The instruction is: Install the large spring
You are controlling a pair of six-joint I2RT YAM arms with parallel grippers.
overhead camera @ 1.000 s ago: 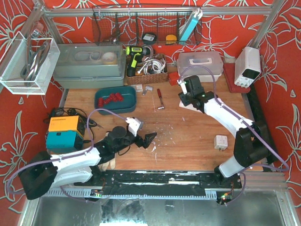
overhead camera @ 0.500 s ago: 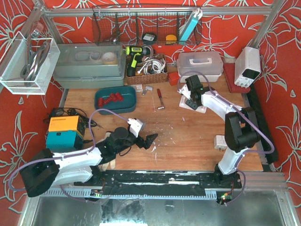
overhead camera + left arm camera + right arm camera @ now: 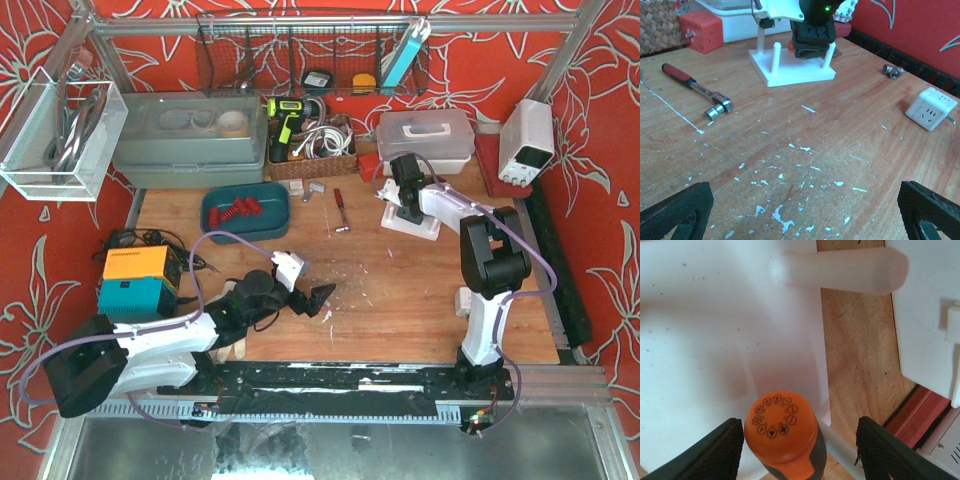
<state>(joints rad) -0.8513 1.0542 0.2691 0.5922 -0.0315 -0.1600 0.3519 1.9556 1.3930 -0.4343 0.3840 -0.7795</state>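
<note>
Red coiled springs [image 3: 240, 210] lie in a teal tray [image 3: 215, 225] at the back left. A white base with upright pegs [image 3: 425, 225] stands at the back right and also shows in the left wrist view [image 3: 790, 70]. My right gripper [image 3: 408, 205] hangs over this base [image 3: 715, 330], jaws partly open. An orange-capped screwdriver handle [image 3: 782, 432] stands between the jaws, close to the left finger and clear of the right one. One peg [image 3: 845, 270] lies ahead of it. My left gripper [image 3: 308, 285] is open and empty low over the bare table [image 3: 802, 220].
A red-handled ratchet [image 3: 695, 90] lies left of the base, with a red block [image 3: 700, 31] behind it. A white power cube [image 3: 931, 107] and small metal nuts [image 3: 891, 71] sit to the right. Bins, a basket and a power supply [image 3: 527, 140] line the back.
The right arm has folded in, its elbow swinging left and back, while its gripper stayed over the white base. The left arm has hardly moved.
</note>
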